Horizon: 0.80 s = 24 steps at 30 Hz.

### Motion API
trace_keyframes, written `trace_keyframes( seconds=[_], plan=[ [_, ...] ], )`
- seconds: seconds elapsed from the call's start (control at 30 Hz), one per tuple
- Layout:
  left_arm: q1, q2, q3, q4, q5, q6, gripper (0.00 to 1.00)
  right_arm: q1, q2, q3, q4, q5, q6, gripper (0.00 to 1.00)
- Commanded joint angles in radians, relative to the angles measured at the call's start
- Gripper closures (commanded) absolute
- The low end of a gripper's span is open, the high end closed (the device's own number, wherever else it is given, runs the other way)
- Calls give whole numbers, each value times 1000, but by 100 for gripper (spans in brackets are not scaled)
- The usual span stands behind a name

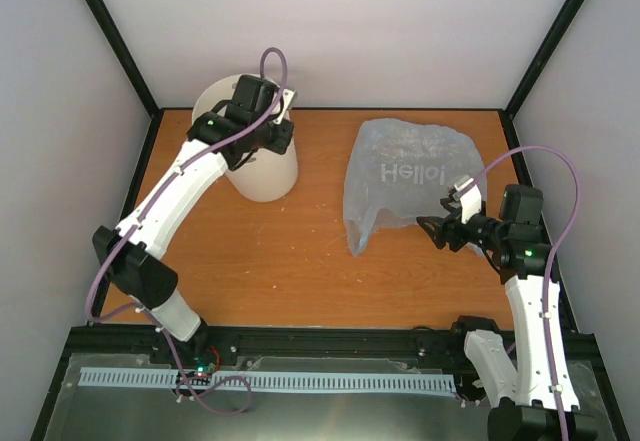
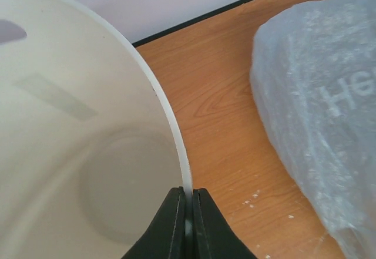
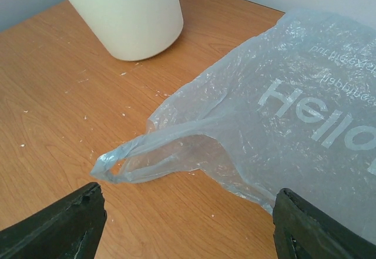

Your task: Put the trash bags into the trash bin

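The trash bag (image 1: 410, 176) is lying on the table (image 1: 280, 261) beside the trash bin (image 1: 268, 176), not inside yet. The left gripper (image 2: 187, 197) is pinching the bin's rim (maybe steadying it). The right gripper (image 3: 188, 212) is hanging wide open, holding nothing, on the bag's side away from the bin.

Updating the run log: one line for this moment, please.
left gripper: shut on off-white plastic bin rim | right gripper: open, near pale-blue plastic bag handle | bag: outside bin
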Motion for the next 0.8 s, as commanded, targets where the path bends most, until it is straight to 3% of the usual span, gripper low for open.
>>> trace_keyframes(
  seconds=[0.0, 0.3, 0.77],
  plan=[
    [-44, -103, -28, 4, 48, -55, 99, 15, -1, 1, 13, 5, -7, 22],
    [-62, -145, -65, -14, 88, -89, 99, 59, 31, 8, 11, 5, -7, 23],
    [-324, -122, 46, -196, -46, -94, 99, 61, -23, -1, 8, 2, -13, 23]
  ],
)
